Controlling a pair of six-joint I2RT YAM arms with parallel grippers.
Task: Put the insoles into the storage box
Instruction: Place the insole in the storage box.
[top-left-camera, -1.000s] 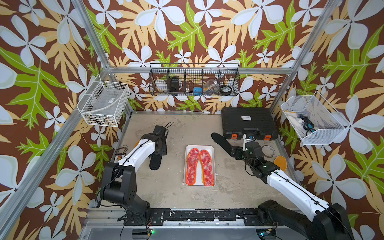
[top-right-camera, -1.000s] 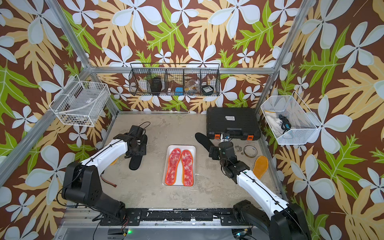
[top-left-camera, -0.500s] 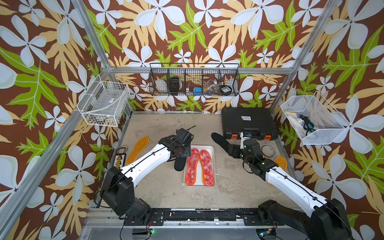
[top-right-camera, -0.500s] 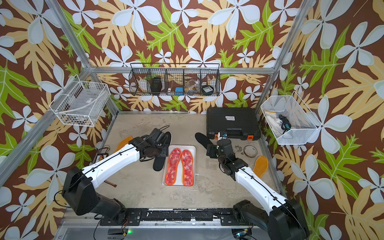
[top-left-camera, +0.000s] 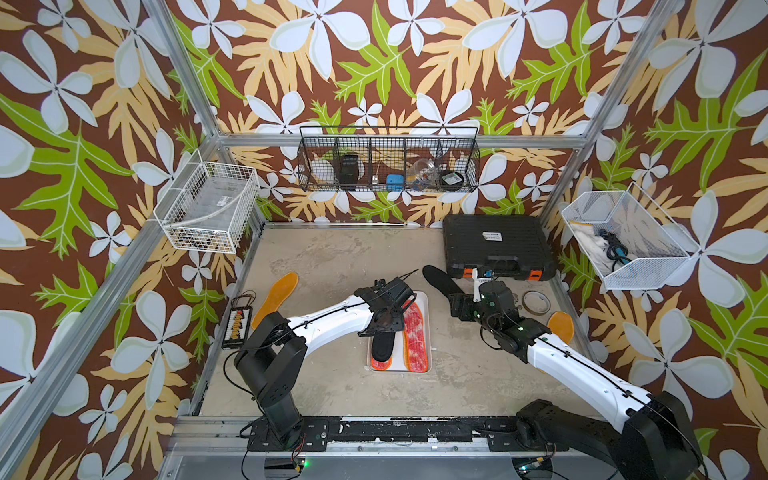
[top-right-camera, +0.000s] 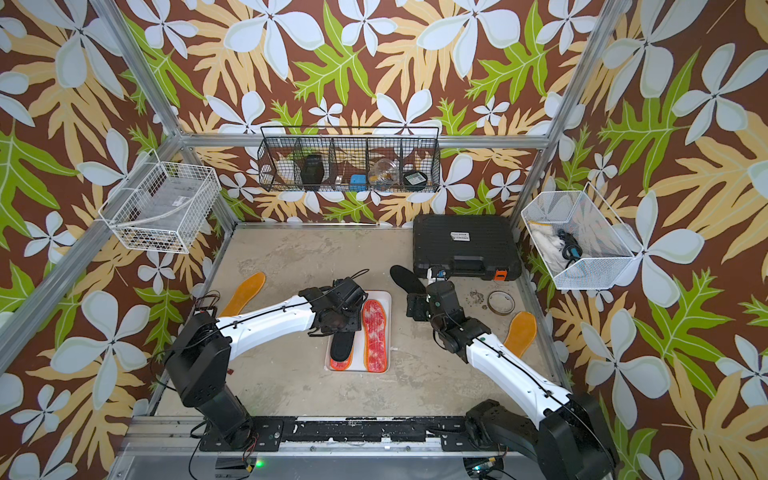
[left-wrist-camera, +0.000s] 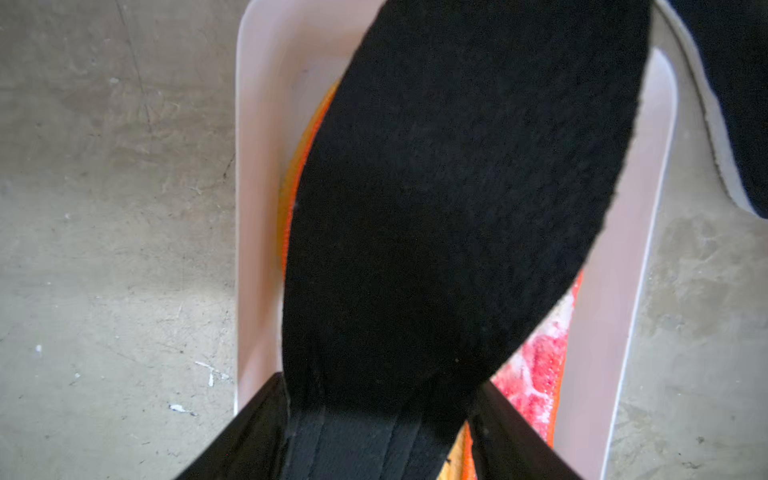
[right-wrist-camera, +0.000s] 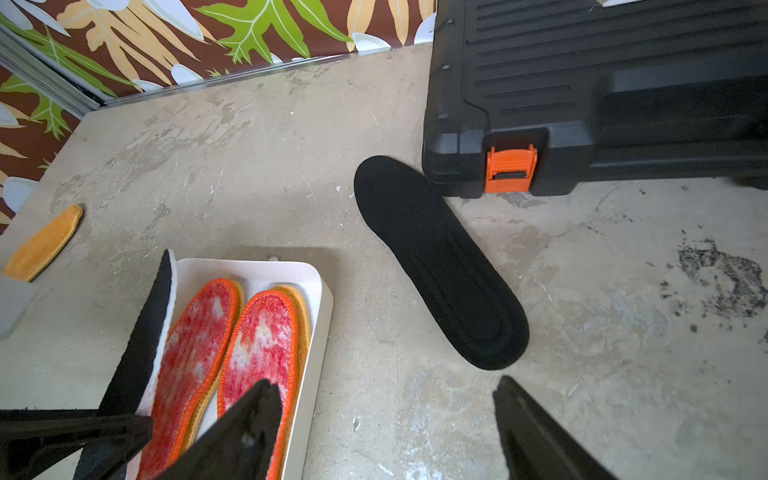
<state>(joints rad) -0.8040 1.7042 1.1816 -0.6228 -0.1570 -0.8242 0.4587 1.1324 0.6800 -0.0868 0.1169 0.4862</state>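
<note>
The white storage box (top-left-camera: 422, 296) (top-right-camera: 385, 296) (right-wrist-camera: 320, 299) lies mid-floor with two red-white insoles (top-left-camera: 415, 336) (right-wrist-camera: 266, 340) in it, on top of orange-yellow ones (right-wrist-camera: 306, 309). My left gripper (top-left-camera: 387, 322) (left-wrist-camera: 381, 380) is part open around a black insole (top-left-camera: 383, 345) (left-wrist-camera: 457, 208) (right-wrist-camera: 141, 353), which hangs tilted over the box's left half. A second black insole (top-left-camera: 440, 280) (right-wrist-camera: 440, 266) lies flat beside the black case. My right gripper (top-left-camera: 456, 307) (right-wrist-camera: 384, 380) stands open just short of its near end, with only floor between the fingers.
A black case with orange latches (top-left-camera: 496, 249) sits at the back right. One orange insole (top-left-camera: 276, 299) lies at the left wall, another (top-left-camera: 561, 326) by the right arm. A tape ring (top-left-camera: 536, 301), a small abacus (top-left-camera: 237, 322) and wire baskets (top-left-camera: 208, 216) line the edges.
The left arm swung right from the floor's left side, carrying the black insole over the box and uncovering the orange insole at the left. The right gripper shifted slightly toward the second black insole.
</note>
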